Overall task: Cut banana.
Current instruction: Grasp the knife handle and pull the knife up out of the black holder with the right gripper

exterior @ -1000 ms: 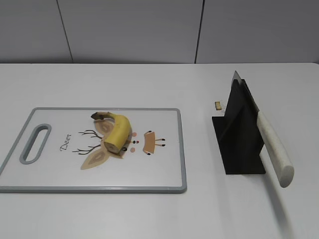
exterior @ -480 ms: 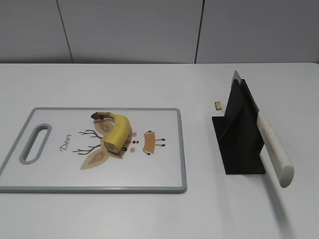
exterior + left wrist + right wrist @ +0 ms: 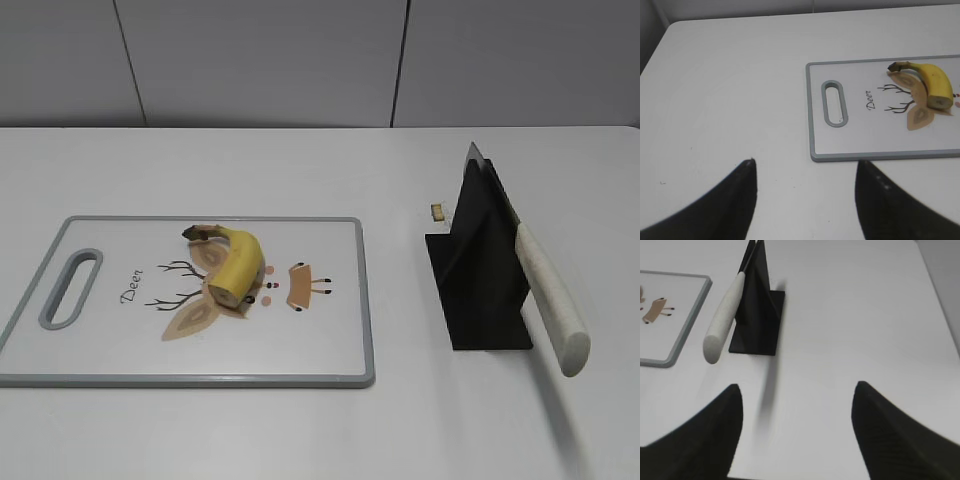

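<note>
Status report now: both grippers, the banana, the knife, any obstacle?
Left gripper open, empty, short of cutting board. Right gripper open, empty, near knife in black stand. Banana uncut on board. No obstacle seen.

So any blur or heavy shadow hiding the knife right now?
Exterior view: knife sharp, lighting even, soft shadow on the table. Right wrist view: knife handle clear, a smeared dark shadow streak below it; right end effector fingers dark and soft-edged.

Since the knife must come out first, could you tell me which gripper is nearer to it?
Right. The right gripper hovers open just short of the knife handle; the left gripper is short of the cutting board.
</note>
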{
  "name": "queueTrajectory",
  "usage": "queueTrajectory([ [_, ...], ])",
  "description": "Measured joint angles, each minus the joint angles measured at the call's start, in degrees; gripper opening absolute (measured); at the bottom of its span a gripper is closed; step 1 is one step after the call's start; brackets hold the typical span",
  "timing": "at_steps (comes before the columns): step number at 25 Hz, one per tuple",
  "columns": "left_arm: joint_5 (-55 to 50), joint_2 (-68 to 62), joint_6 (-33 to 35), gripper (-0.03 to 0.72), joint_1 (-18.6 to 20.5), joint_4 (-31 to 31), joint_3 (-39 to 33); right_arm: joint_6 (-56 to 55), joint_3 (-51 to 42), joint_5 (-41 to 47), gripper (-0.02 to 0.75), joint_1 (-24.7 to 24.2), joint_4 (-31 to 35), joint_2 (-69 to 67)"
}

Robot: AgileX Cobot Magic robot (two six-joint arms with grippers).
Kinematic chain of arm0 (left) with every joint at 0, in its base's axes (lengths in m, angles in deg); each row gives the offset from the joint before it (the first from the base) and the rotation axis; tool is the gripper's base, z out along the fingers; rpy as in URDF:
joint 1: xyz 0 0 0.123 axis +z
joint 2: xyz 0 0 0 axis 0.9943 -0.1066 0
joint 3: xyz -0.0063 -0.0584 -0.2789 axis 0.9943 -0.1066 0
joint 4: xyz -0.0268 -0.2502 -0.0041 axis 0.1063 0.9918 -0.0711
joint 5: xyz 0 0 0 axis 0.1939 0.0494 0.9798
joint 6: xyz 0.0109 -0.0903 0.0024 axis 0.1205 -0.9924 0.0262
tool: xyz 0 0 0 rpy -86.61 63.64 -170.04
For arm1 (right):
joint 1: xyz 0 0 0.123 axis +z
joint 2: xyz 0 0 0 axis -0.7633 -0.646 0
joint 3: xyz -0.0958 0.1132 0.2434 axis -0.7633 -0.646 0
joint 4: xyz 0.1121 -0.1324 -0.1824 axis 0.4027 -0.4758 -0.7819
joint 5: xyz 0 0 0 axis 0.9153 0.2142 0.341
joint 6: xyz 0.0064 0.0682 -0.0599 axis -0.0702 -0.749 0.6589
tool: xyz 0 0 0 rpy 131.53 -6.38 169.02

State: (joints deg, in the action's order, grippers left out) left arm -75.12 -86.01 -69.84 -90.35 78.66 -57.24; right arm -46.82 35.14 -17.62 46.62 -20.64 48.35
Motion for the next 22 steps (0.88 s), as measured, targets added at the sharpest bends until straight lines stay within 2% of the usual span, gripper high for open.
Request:
queueTrajectory([
  [4, 0.00, 0.00, 0.00, 0.589, 0.00, 0.00, 0.00, 0.00, 2.15, 1.68, 0.611, 0.00, 3.00, -8.21],
  [12, 0.00, 0.00, 0.00, 0.589, 0.00, 0.00, 0.00, 1.02, 9.26, 3.50, 0.596, 0.57, 3.22, -24.36],
  [22, 0.00, 0.00, 0.00, 0.589, 0.00, 0.00, 0.00, -6.01, 18.93, 5.24, 0.592, 12.85, 1.91, -38.99],
])
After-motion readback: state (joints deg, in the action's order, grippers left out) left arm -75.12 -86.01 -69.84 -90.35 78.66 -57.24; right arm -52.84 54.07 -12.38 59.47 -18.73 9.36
